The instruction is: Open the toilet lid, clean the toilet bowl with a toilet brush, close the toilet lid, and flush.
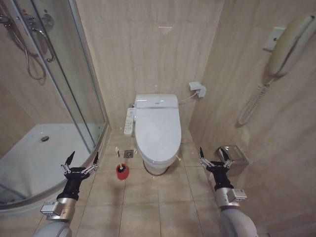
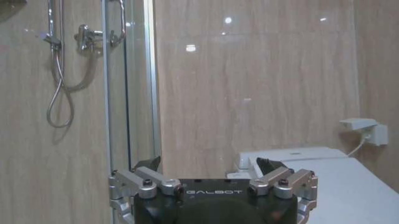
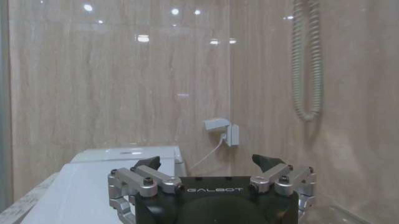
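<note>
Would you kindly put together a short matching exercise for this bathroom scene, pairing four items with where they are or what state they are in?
Column one:
1. glossy white plastic toilet lid
2. toilet brush in its short round red cup holder
3. left gripper
4. right gripper

Column two:
A. open, raised near the small metal bin by the wall
B. closed down over the bowl
C. open, raised beside the curved shower tray
D. standing on the floor tiles next to the toilet base

Pairs: 1-B, 2-D, 3-C, 4-A
</note>
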You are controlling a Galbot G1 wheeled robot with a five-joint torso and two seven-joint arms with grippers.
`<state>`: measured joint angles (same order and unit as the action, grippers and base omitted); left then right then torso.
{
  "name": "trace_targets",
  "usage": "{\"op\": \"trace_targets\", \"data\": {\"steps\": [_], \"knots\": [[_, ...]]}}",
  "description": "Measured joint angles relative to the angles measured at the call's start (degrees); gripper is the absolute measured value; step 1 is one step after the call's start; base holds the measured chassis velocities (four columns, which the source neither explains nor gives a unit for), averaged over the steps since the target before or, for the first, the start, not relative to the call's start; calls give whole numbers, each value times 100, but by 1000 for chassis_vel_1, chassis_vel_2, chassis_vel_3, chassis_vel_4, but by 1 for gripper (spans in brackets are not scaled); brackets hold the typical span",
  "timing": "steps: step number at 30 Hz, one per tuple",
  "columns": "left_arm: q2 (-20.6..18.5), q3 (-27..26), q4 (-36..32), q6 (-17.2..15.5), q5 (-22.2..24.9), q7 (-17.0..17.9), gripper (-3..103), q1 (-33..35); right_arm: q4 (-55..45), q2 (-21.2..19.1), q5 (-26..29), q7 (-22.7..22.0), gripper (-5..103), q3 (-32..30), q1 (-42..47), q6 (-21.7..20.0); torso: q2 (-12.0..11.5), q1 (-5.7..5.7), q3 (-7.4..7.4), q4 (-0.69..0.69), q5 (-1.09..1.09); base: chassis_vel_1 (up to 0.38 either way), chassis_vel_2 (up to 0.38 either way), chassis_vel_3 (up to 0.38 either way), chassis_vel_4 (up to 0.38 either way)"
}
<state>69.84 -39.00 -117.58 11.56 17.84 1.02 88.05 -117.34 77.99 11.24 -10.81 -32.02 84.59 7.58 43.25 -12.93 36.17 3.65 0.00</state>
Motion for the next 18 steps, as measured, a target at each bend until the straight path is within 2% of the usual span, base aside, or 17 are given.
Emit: {"op": "trace_targets", "data": {"steps": [7,18], "knots": [[1,0,0,0,0,0,100,1,0,0,0,0,100,0,4,0,2,4,-2,0,0,138,-115,-132,124],[0,0,0,0,0,0,100,-4,0,0,0,0,100,0,-2,0,-1,-5,2,1,0,-18,22,28,-25]]}}
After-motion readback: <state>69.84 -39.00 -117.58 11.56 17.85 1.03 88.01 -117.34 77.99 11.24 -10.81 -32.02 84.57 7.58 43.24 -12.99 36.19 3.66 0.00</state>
